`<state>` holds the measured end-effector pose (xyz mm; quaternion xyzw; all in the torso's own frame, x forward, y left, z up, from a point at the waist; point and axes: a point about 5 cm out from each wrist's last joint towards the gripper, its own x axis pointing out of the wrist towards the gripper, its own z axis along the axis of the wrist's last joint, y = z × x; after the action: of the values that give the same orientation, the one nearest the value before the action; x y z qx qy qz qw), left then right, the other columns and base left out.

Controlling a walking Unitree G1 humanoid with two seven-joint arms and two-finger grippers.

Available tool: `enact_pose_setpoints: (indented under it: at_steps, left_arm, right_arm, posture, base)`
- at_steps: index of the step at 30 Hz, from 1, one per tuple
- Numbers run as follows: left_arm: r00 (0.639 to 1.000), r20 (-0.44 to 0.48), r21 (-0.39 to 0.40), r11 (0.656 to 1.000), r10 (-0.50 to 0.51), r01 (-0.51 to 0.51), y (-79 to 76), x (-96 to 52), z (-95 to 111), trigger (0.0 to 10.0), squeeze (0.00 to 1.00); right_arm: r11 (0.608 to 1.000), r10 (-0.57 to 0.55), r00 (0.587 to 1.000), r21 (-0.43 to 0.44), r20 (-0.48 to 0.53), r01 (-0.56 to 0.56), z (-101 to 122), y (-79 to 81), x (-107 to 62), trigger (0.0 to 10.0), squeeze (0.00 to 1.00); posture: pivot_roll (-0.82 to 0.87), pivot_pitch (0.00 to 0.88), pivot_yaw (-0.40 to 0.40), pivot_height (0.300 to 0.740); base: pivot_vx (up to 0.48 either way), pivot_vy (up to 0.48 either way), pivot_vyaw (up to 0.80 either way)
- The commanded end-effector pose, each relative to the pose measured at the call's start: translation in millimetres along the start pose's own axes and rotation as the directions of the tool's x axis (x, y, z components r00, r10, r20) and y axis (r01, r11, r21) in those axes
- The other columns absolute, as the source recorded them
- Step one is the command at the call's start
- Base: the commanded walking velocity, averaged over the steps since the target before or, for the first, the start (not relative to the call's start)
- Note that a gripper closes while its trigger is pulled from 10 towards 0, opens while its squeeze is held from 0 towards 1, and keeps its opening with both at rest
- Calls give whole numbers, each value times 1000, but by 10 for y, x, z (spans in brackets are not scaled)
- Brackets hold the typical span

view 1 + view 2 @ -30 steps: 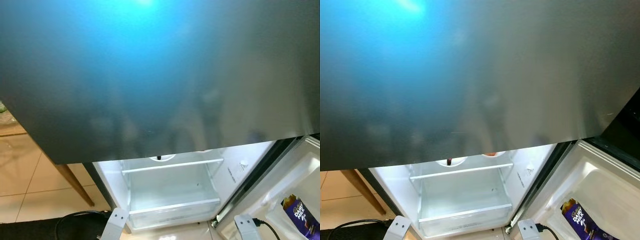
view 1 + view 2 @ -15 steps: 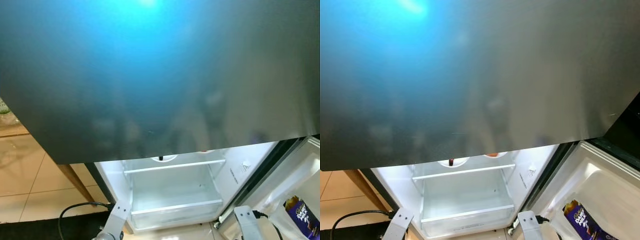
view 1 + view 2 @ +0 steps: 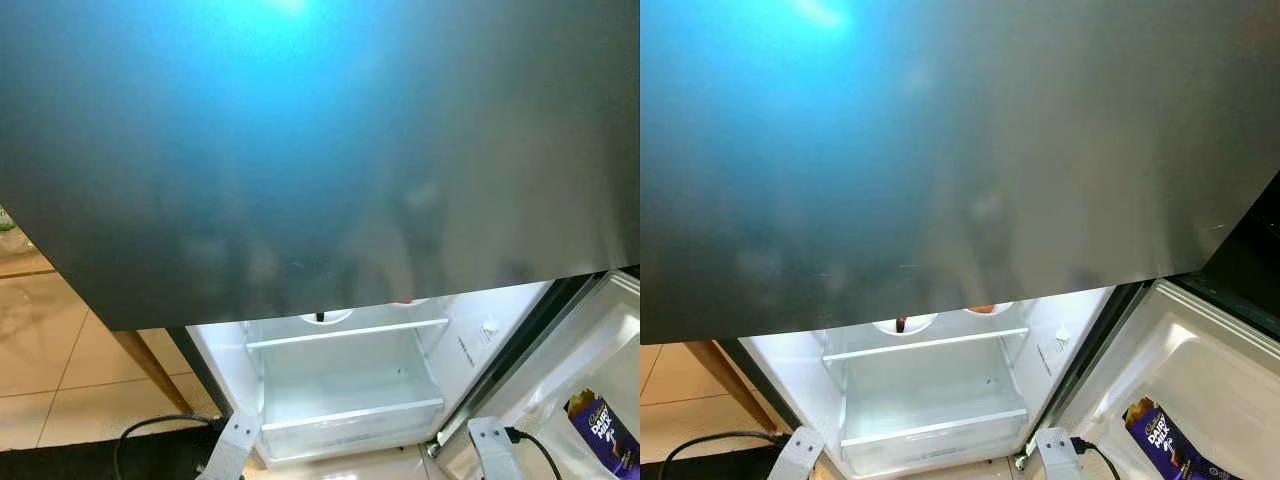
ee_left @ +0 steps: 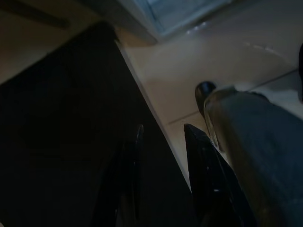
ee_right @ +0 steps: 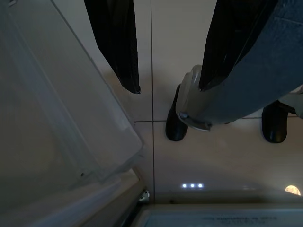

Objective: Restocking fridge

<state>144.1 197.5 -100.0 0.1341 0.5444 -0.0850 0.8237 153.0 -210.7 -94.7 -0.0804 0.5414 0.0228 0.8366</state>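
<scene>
I see fridge (image 3: 350, 370) open, lit, drawer (image 3: 350, 400) bare; two bowls (image 3: 905, 323) on shelf edge above. Chocolate pack (image 3: 1165, 445) in door bin (image 3: 1230, 400). Left gripper (image 4: 161, 142), right gripper (image 5: 170, 71) both spread, hanging empty over floor tiles (image 5: 222, 156).

Two silver metal arm brackets show at the foot of the head views: the left arm's flat plate (image 3: 236, 440) carries small dark screw holes, and the right arm's plate (image 3: 492, 445) has a thin black cable (image 3: 532, 446) looping from its side. The left gripper (image 4: 161, 142) has two long, glossy black tapering fingers (image 4: 203, 175). The right gripper (image 5: 170, 87) has the same black blade-like fingers (image 5: 118, 42). A grey rounded leg shell (image 5: 246, 90) (pale-rimmed at its end) stands above black rounded feet (image 5: 176, 124).
</scene>
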Motion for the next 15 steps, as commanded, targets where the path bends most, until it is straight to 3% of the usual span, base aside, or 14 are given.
enact_pose_setpoints:
  at_steps: [1,15]
  left_arm:
    - [1000,-11,5,1000,-8,8,-55,5,-20,10000,0]
    - [1000,-7,18,999,-31,31,-146,15,7,10000,0]
  right_arm:
    - [1000,0,1000,6,-14,0,-35,7,-1,10000,0]
    - [1000,-10,1000,2,-14,10,-45,-36,-7,10000,0]
  posture:
    - [-7,0,-1,740]
    - [-45,0,0,740]
  base:
    - [0,0,0]
    - [-19,0,0]
